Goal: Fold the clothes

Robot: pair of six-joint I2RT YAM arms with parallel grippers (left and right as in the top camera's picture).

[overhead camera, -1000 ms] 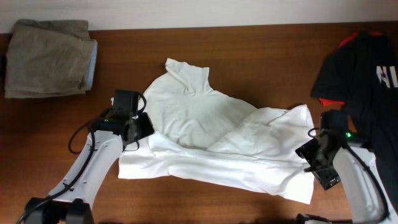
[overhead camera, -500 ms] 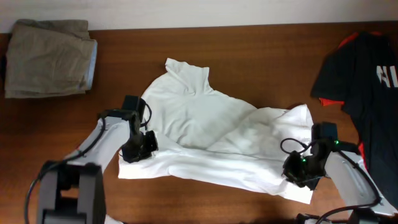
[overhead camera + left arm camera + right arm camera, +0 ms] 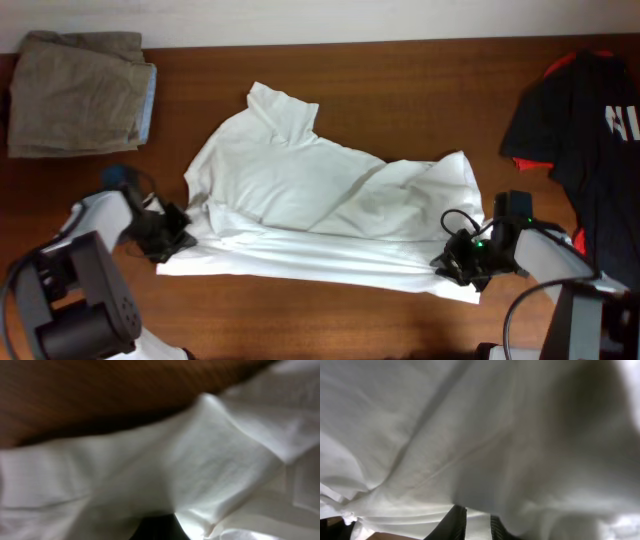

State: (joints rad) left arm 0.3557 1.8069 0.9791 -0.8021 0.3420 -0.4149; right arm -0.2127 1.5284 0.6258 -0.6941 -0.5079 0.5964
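The clothes, a plain white T-shirt, lie spread and wrinkled across the middle of the wooden table, stretched along the near hem. My left gripper is shut on the hem's left corner. In the left wrist view white fabric fills most of the frame, and only a dark bit of the gripper shows at the bottom. My right gripper is partly open at the hem's right corner. The right wrist view shows its two dark fingers close together with a strip of the shirt between them.
A folded khaki-olive garment lies at the back left corner. A black garment with red trim lies along the right edge, close behind my right arm. Bare table shows behind the shirt and in front of it.
The left gripper has shut on the shirt's near left hem corner, and the right one has partly closed at the right corner. The left one has pulled left and slightly toward the back, so the shirt slid left and its hem drew out flatter.
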